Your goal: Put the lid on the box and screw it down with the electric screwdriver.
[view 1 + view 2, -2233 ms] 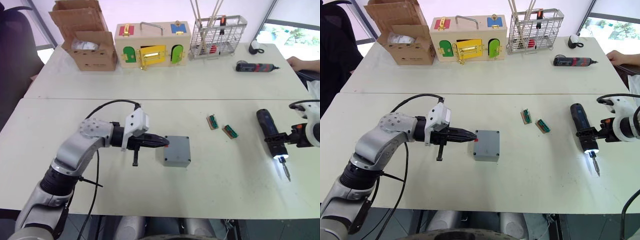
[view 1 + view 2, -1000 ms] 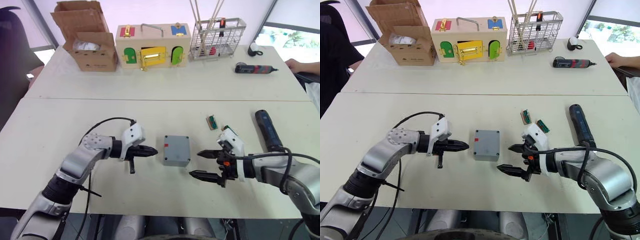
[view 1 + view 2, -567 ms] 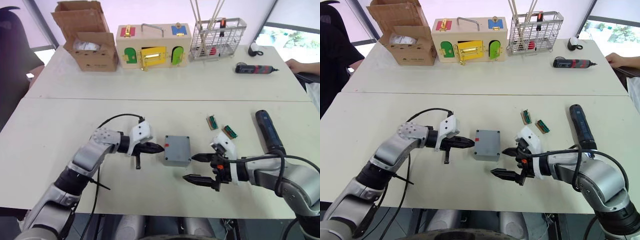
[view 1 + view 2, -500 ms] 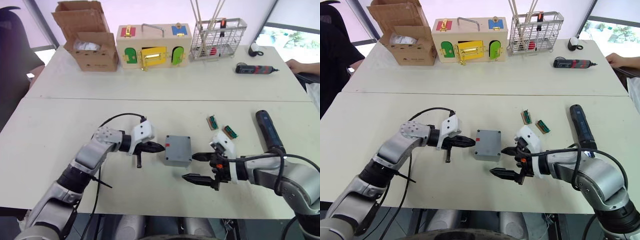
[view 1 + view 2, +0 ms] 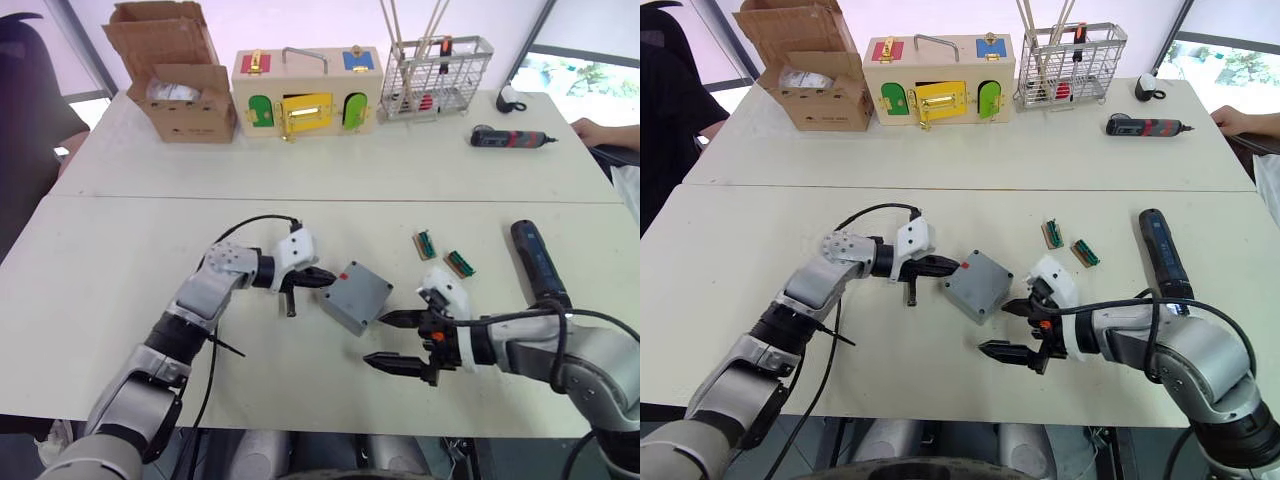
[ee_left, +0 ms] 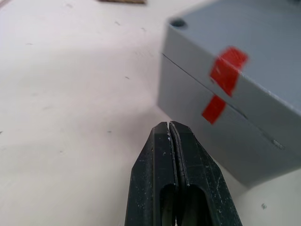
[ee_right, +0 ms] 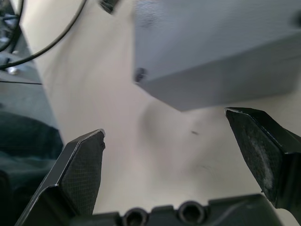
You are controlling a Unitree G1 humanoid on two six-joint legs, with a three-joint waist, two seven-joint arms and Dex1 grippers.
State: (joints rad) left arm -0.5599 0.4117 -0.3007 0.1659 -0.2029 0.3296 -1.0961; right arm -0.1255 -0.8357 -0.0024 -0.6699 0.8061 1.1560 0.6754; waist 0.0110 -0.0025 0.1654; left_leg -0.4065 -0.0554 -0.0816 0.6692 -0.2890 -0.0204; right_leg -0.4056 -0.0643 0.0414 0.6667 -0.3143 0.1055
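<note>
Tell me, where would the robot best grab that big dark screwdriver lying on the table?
Probably around the thick middle of the electric screwdriver, coming from above. It lies flat with its long round body bare on both sides, so the right tool, open now, could straddle it.

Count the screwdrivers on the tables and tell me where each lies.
2. The electric screwdriver lies on the near table, at its right side, beyond the right arm. A smaller black-and-red screwdriver lies on the far table's right end. More may stand hidden in the wire rack.
</note>
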